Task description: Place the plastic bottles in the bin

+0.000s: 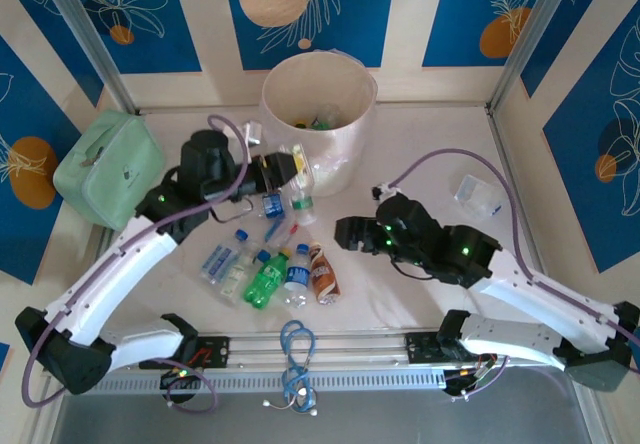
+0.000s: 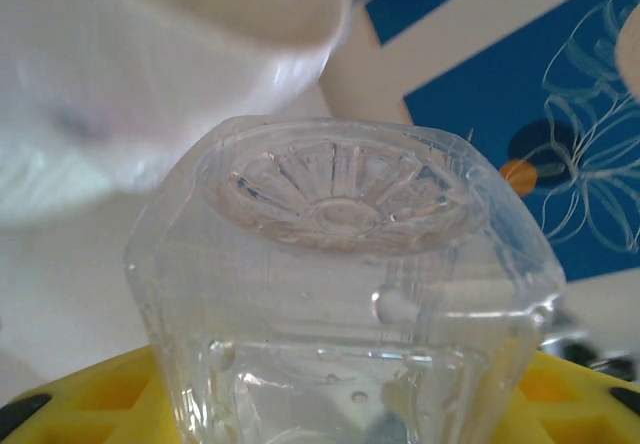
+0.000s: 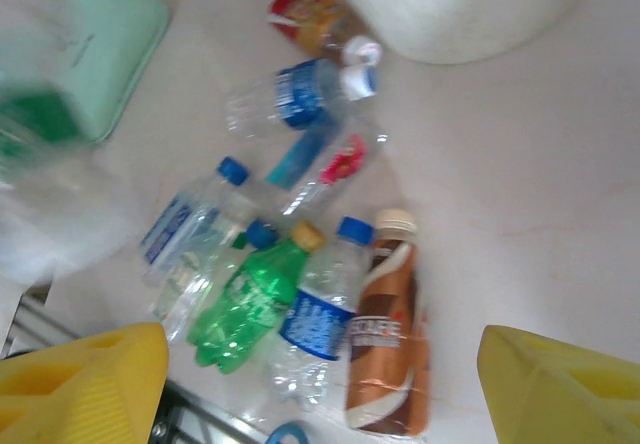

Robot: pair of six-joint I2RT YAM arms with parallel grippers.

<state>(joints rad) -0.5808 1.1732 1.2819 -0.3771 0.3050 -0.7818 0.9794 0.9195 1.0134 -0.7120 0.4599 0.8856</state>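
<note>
a clear bottle (image 2: pixel 340 294) is clamped base-outward in the left gripper (image 1: pixel 288 169), just beside the bin (image 1: pixel 345 142). the right gripper (image 3: pixel 320 379) is held spread wide above the table (image 1: pixel 425 134). more bottles (image 1: pixel 266 279) are seen lying between the arms.

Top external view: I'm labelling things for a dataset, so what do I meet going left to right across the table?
From the left: mint-green case → clear blue-label bottle → green bottle → brown bottle → crumpled wrapper.
</note>
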